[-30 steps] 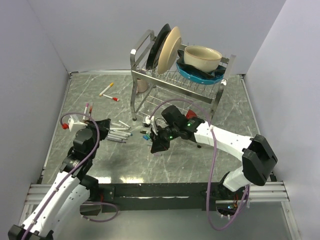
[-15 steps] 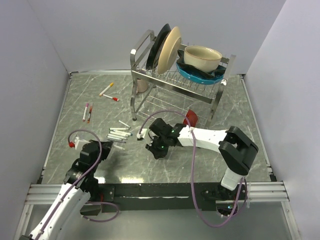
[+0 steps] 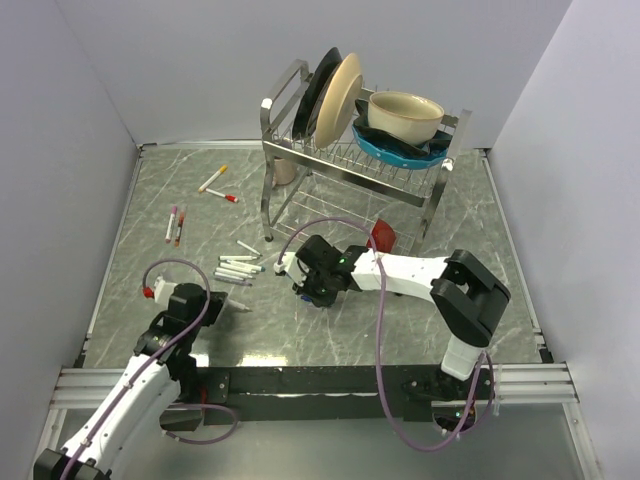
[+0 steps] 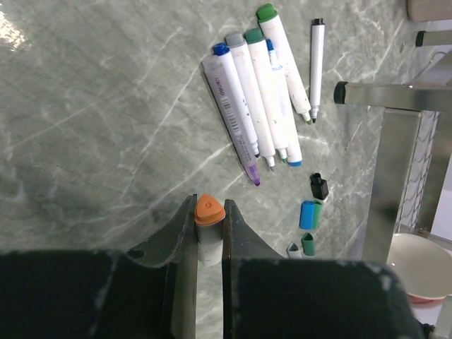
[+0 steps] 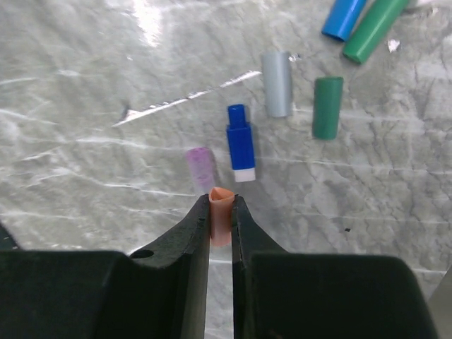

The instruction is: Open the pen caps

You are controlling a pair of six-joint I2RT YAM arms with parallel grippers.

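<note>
Pen caps: loose on the tabletop under our right gripper, near a row of white pens just beside the dish rack. Right gripper pinches an orange cap. Left gripper clamps an orange-ended pen. We count blue, green, grey and lilac caps, all lying flat.
</note>
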